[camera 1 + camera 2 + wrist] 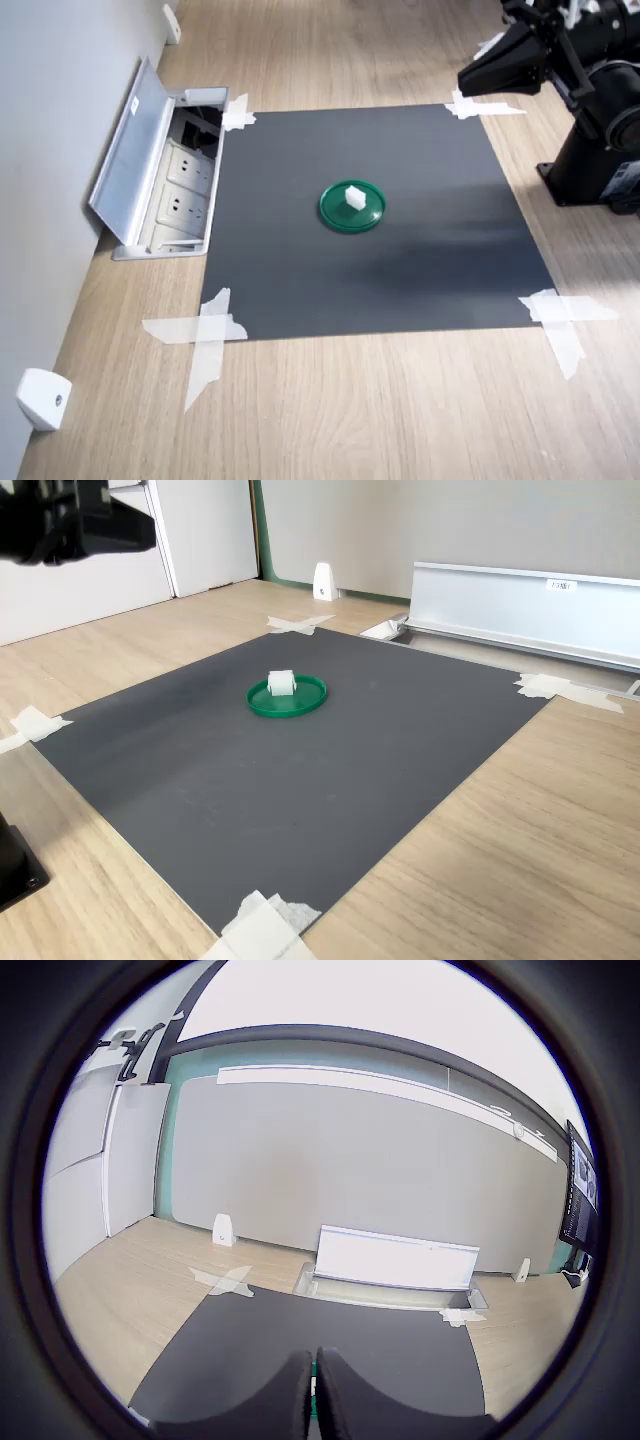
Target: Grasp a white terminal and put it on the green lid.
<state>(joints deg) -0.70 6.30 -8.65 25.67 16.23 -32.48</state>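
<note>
A tiny white plastic block, the white terminal point(353, 195), sat on the flat round dark-green plastic lid point(352, 213) near the middle of a black mat point(420, 270) taped at its corners to the pale wood-grain surface point(330, 410), as both exterior views showed. The block stood within the lid's raised rim, slightly off its centre, touched by nothing else. Judged from how things lay, the placing was done and little or nothing of the task was left beyond the arm standing clear.

The black gripper point(314, 1400) hung well apart from the lid, high at the mat's far corner on the first exterior view's right. In the wrist view the jaws were pressed together with only a hairline seam between them, pinching nothing and touching nothing, pointed across the mat toward a grey wall and an open silver socket-box lid point(396, 1258). Only bits of the lid and terminal appeared in the wrist view.
</note>
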